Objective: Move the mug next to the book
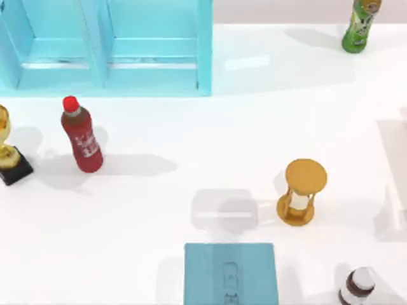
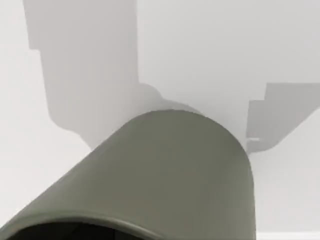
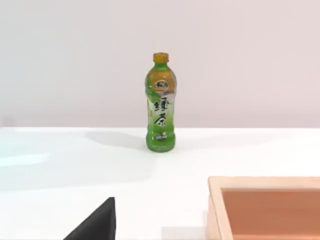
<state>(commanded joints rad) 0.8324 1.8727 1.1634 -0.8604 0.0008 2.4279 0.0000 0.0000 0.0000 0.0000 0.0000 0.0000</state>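
Note:
The mug (image 2: 165, 175) looms close in the left wrist view, a greyish cylinder with its dark rim nearest the camera, above white tabletop that carries blocky shadows. The book (image 1: 231, 273), a flat teal rectangle with a faint outlined figure, lies at the table's front edge, a little right of the middle. On the table just behind the book lies a soft grey shadow (image 1: 222, 211). A dark wedge (image 3: 95, 222) juts into the right wrist view; it may be one finger of my right gripper.
An amber hourglass (image 1: 301, 192) stands right of the shadow. A brown white-capped jar (image 1: 357, 286) is at front right. A red bottle (image 1: 81, 136) and gold trophy (image 1: 7, 152) stand left. Light-blue shelf unit (image 1: 108, 44) at back left, green tea bottle (image 1: 360, 25) back right, wooden box (image 3: 265, 207).

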